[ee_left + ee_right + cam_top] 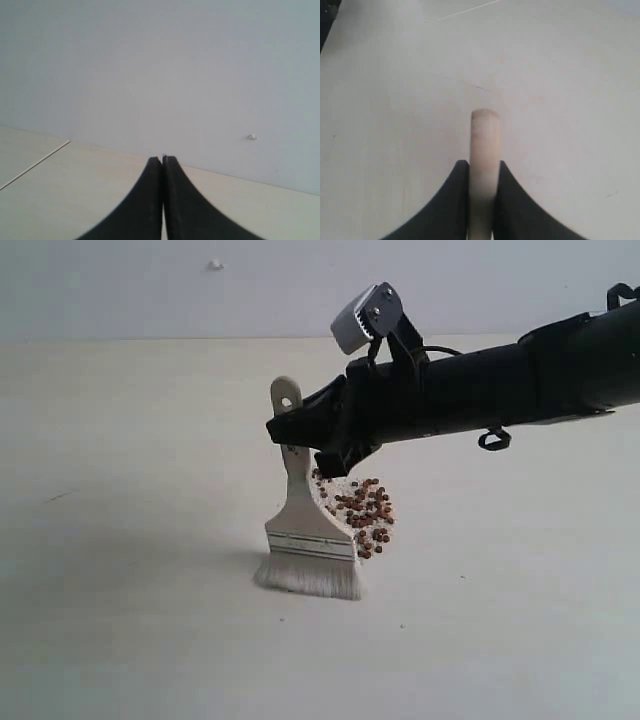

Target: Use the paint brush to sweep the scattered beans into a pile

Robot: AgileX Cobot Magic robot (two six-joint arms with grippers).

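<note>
While the right jaws pinch the paint brush (pixel 305 525) by its handle, bristles splayed on the counter (pixel 120 630), the beans (pixel 362 512) sit in a loose, spread-out patch just beside its ferrule; sweeping is still under way. Left jaws are closed, empty.

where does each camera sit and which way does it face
Exterior view: off the arms, facing across the table at the paint brush standing on its bristles by the beans; the right pincer grips it.
Left wrist view: on the left arm, facing the wall past the shut left pincer.
Right wrist view: on the right arm, looking along the right pincer at the paint brush's handle.
Shared: exterior and right wrist both show the paint brush.
</note>
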